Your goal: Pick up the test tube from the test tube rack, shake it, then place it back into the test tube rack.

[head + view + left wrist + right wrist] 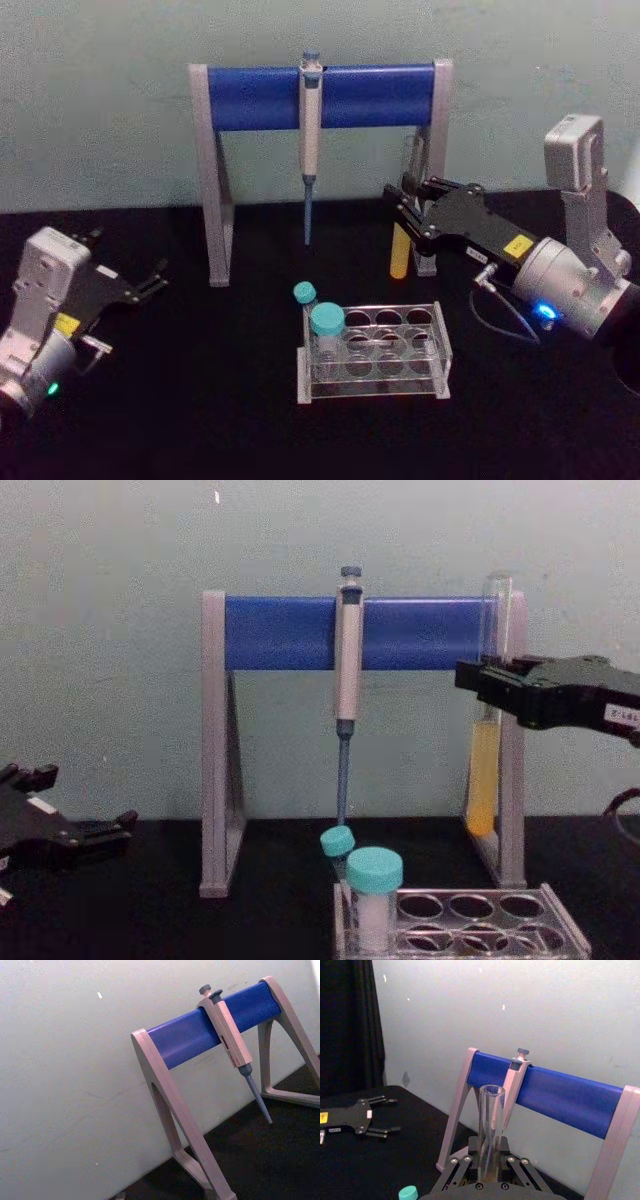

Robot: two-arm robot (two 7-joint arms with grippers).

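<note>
above the table (pixel 200 420), behind the rack (pixel 441 349), the right gripper (pixel 404 208) is closed on the tube (pixel 399 255) partway up its length. it holds the tube upright, clear of the rack, in front of the stand's (pixel 320 95) right leg, yellow liquid in its lower part. two teal-capped vials (pixel 327 325) stand at the rack's left end. the left gripper (pixel 155 279) sits low at the left, fingers spread, empty.

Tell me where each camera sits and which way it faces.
Head: high, looking down on the rack; left gripper open, right gripper holding the test tube.
Chest: low, looking forward; both grippers at its edges.
Left wrist: faces the stand and pipette.
Right wrist: looks past its gripper and test tube toward the stand.
Head and chest share the rack.
</note>
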